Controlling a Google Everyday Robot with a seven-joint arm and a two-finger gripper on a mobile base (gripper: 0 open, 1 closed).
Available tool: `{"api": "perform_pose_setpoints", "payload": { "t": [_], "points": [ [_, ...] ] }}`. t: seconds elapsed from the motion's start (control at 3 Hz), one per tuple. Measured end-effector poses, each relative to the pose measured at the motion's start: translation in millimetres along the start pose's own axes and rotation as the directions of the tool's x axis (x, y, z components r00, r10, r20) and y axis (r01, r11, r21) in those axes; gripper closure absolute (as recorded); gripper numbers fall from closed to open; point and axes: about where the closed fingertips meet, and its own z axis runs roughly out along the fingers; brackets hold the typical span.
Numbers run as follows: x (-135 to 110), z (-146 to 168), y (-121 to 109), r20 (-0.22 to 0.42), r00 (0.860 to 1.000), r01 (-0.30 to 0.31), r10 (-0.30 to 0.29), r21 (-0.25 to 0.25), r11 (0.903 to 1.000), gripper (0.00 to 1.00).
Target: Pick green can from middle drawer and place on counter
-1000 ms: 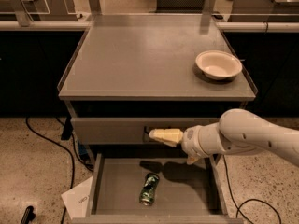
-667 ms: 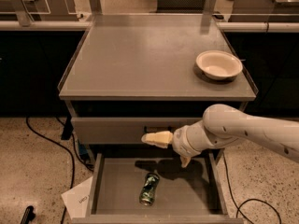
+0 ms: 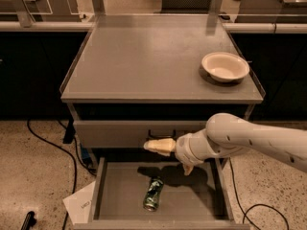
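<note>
The middle drawer (image 3: 117, 195) stands pulled out. The green can (image 3: 153, 194) lies on its side on the drawer floor (near the centre). The gripper (image 3: 167, 159) hovers above it, clear of the can, fingers spread apart. A white bowl (image 3: 224, 67) rests on the counter (image 3: 144, 56) at right.

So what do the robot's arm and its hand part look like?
The arm is a smooth, rounded white tube with a ringed wrist joint. Its gripper, above the middle drawer, has two stubby cream-yellow fingers. No cables or markings show.
</note>
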Motion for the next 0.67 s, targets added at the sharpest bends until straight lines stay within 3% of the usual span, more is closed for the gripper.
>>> {"api": "perform_pose_setpoints", "payload": {
  "t": [0.33,0.67],
  "points": [
    [14,39,-8,-0.073,0.997,-0.023,0.023,0.0,0.9997,0.0],
    [26,73,-17,-0.134,0.99,-0.034,0.038,0.032,0.9989,0.0]
  ]
}}
